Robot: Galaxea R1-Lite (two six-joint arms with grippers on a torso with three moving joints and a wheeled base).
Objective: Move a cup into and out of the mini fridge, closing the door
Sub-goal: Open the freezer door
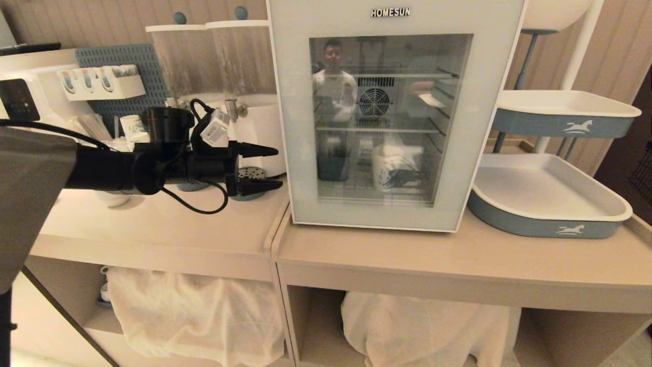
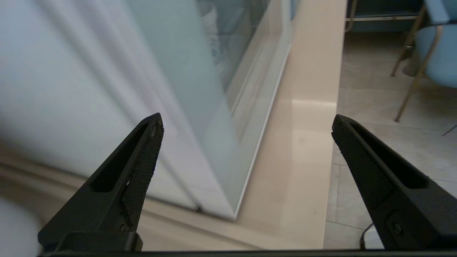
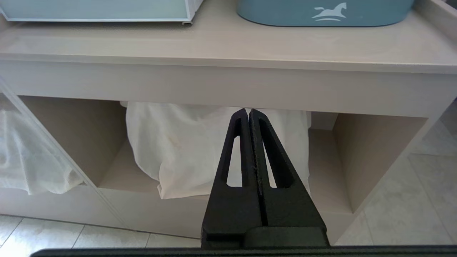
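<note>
The white mini fridge [image 1: 331, 15], lettered HOMESUN, stands on the counter with its glass door [image 1: 295, 127] shut. Through the glass, the cup [image 1: 389, 171], white with a blue pattern, rests on the lower wire shelf. My left gripper [image 1: 279, 168] hangs open and empty just left of the fridge's lower front corner, pointing toward it. In the left wrist view the door's edge [image 2: 185, 71] and the fridge side [image 2: 53, 89] lie between the spread fingers [image 2: 142, 167] of the left gripper [image 2: 247, 121]. My right gripper [image 3: 249, 112] is shut on nothing, parked low before the shelf under the counter.
Two white-and-blue trays [image 1: 550, 204] [image 1: 565, 109] stand right of the fridge. Clear dispensers [image 1: 224, 66], a pegboard and a short paper cup [image 1: 131, 125] crowd the counter's back left. White cloths [image 1: 193, 311] fill the cubbies below. A person is reflected in the glass.
</note>
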